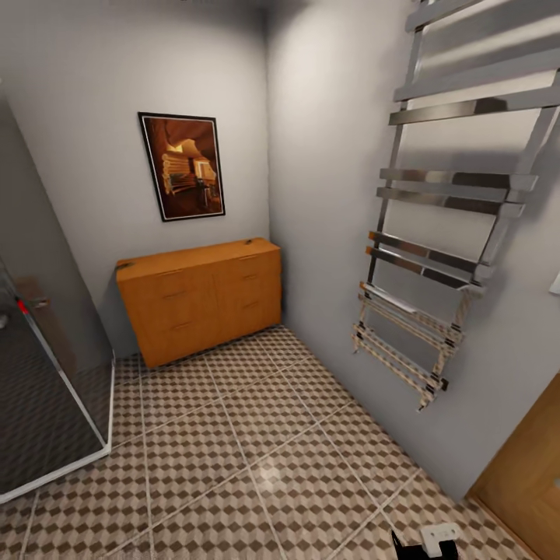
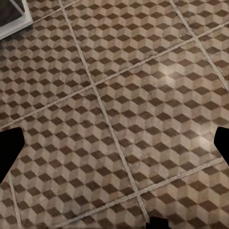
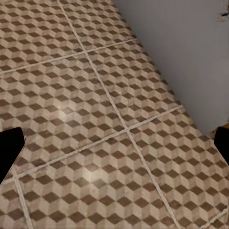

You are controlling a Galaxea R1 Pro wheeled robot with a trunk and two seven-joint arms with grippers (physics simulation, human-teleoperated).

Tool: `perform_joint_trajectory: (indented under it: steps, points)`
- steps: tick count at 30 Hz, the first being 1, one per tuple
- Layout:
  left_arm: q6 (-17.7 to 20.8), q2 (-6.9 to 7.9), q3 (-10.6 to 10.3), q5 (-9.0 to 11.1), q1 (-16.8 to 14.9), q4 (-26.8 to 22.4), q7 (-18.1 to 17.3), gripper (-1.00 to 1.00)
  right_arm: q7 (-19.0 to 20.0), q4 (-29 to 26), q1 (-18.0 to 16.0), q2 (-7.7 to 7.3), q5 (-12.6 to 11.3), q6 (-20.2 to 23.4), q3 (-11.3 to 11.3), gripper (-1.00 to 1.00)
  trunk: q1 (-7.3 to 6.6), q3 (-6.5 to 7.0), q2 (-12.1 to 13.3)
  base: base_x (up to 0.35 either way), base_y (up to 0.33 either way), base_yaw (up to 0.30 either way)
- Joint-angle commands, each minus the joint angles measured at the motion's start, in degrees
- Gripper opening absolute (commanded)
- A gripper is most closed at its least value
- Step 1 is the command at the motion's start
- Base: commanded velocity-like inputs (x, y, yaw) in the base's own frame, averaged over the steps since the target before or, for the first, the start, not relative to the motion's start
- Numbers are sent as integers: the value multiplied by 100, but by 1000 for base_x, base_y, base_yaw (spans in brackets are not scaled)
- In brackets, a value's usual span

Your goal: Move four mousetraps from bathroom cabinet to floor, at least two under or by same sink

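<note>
Head view, cabinet [image 1: 204, 298] in far corner, open bathroom floor [image 1: 257, 435] before it, both end effectors spread, empty

I see grey walls [image 1: 327, 155], a framed picture [image 1: 182, 166] far ahead, and cube-patterned tiles [image 1: 257, 459]. A chrome towel rail [image 1: 435, 257] hangs on my right.

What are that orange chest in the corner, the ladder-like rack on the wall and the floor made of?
The cabinet looks like orange-brown wood with a smooth matte finish, though no clear grain shows. The wall rack seems polished metal: its flat bars mirror the floor pattern. The bathroom floor appears to be glazed tile, with pale grout lines and soft glare spots.
</note>
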Motion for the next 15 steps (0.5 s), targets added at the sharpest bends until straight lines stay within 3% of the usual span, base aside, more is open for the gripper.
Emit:
perform_joint_trajectory:
  steps: [1,10,15]
  points:
    - [-19,-4,-45,1,-9,17,25,100,-7,1,-3,-1,-49,-16,51,100,3,-13,-13,0,0,270]
    - [-17,-4,-45,1,-9,17,25,100,-7,1,-3,-1,-49,-16,51,100,3,-13,-13,14,0,271]
    - [-17,-4,-45,1,-9,17,25,100,-7,1,-4,-1,-49,-14,52,100,3,-13,-13,134,0,270]
